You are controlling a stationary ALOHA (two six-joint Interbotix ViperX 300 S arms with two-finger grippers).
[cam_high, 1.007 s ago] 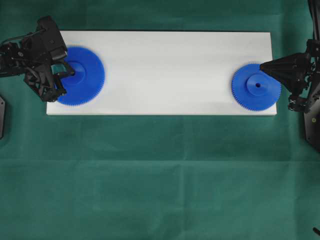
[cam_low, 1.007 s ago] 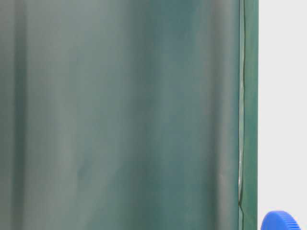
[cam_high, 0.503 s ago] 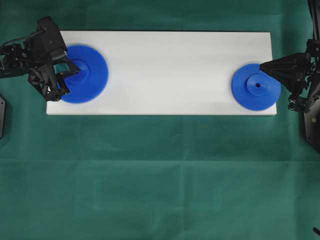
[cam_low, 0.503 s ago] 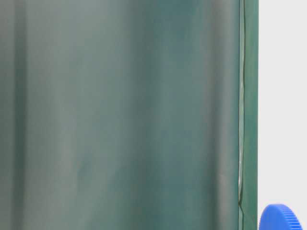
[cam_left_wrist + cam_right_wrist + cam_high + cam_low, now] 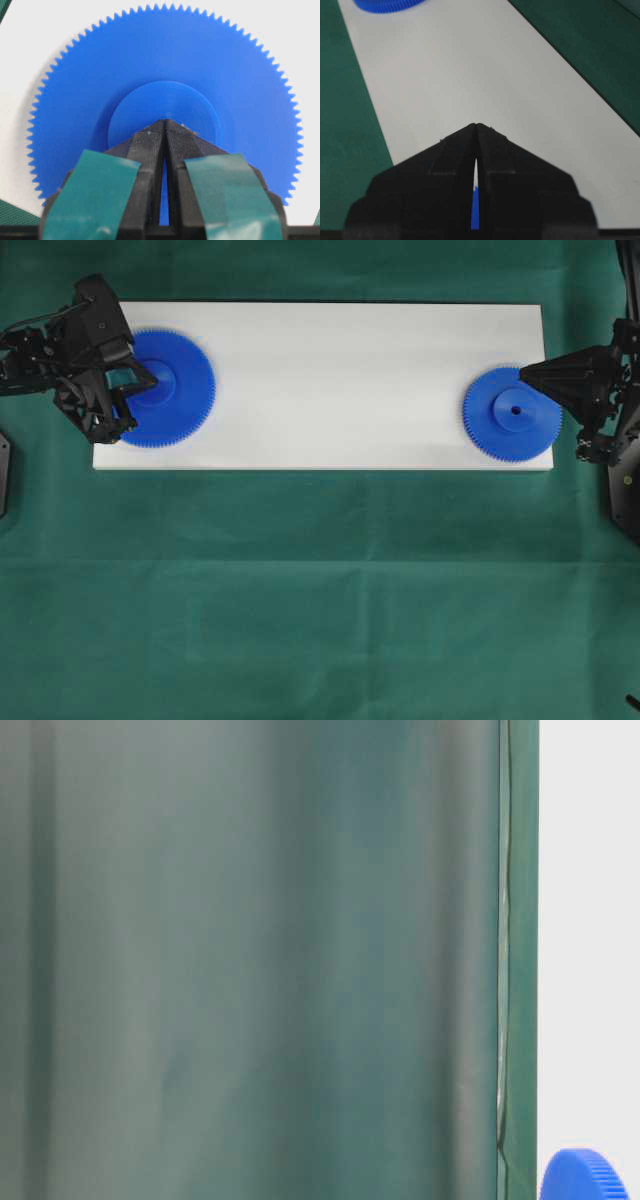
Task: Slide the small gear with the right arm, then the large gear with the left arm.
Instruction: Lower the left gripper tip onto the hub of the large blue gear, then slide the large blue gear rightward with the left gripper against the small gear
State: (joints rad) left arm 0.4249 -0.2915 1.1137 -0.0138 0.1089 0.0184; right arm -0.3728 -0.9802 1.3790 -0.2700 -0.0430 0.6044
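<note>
The large gear (image 5: 175, 390) lies at the left end of the white board (image 5: 330, 380). My left gripper (image 5: 152, 383) is shut, and its point rests on the gear's raised hub (image 5: 165, 102). In the left wrist view the teal-taped fingers (image 5: 145, 150) meet at the left gripper's tip (image 5: 165, 121), over the middle of the large gear (image 5: 165, 65). The small gear (image 5: 513, 413) lies at the board's right end. My right gripper (image 5: 523, 371) is shut and points at its upper rim. A blue sliver shows through the slit behind the right gripper's tip (image 5: 477, 125).
Green cloth (image 5: 320, 590) covers the table around the board. The board's long middle stretch (image 5: 470, 75) runs between the two gears, with the large gear (image 5: 387, 5) at its far end in the right wrist view. A blue gear rim (image 5: 585, 1178) shows in the table-level view.
The large gear and my left gripper shifted a little to the right along the board during the past second, then held still. The right gripper and small gear have not moved.
</note>
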